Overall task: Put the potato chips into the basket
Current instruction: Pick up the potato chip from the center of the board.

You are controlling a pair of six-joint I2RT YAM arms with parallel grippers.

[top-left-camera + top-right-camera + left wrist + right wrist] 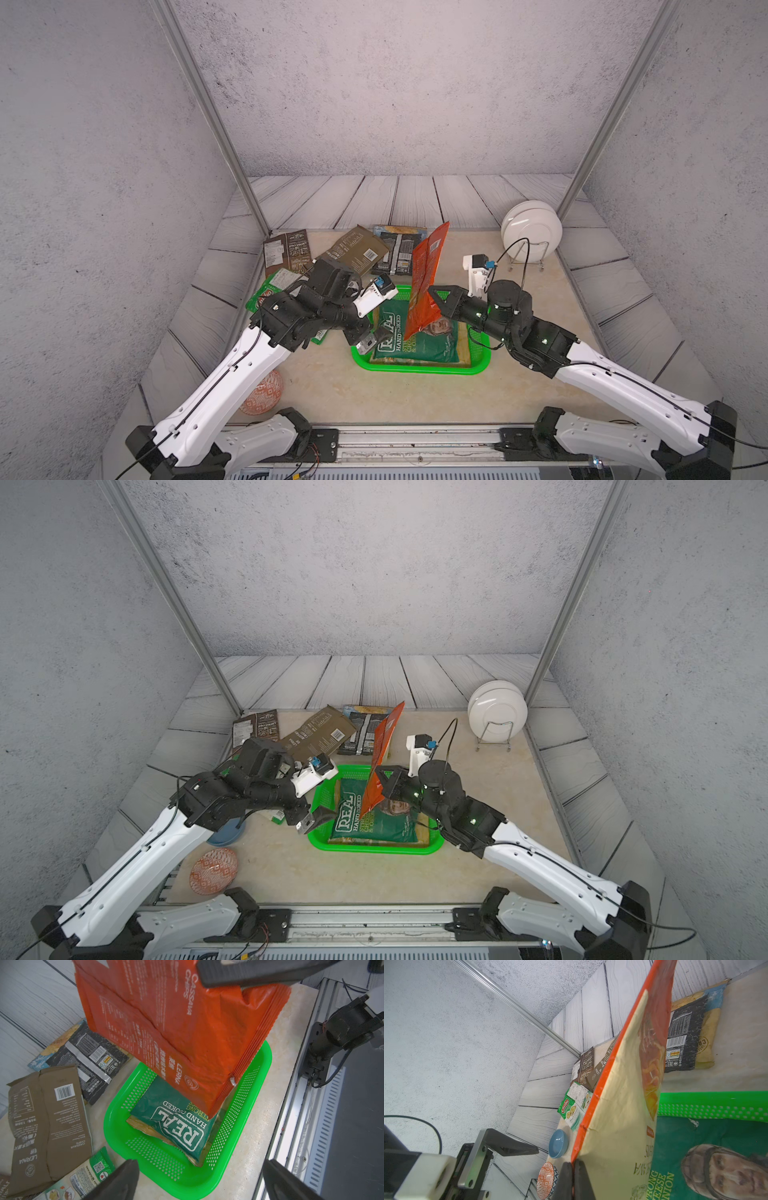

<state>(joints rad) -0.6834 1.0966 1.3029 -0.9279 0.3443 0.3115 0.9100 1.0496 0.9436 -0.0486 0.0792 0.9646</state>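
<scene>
Right wrist view: we saw the right gripper (573, 1169) clamped tight on the orange-red border of the red bag (623, 1105), its two black fingers pressed together with only the foil between them. In both top views the red bag (426, 278) (384, 750) stood almost on edge and tilted. It rose above the gripper and hung below it, so the grip sat on a long side, nearer the lower end. Its lower corner lay over the dark green bag (415, 343), which rested flat inside the basket (415, 369); we could not tell whether corner and bag touched. In the left wrist view a cream bag (143, 1129) peeped out from under the dark green one, both within the green mesh walls.

The left gripper (371, 338) hovered at the basket's left rim, its jaws spread wide and holding nothing. The red bag was near it but apart from it, higher up and toward the basket's middle.

Behind the basket, on the table (415, 395), we saw the black bag (397, 251), the olive bag (357, 249) and the brown bag (286, 253). A light green bag (276, 284) lay partly hidden under the left arm (291, 316). The white plates (530, 228) stood in a rack (525, 255) at the far right, well apart from both grippers.
</scene>
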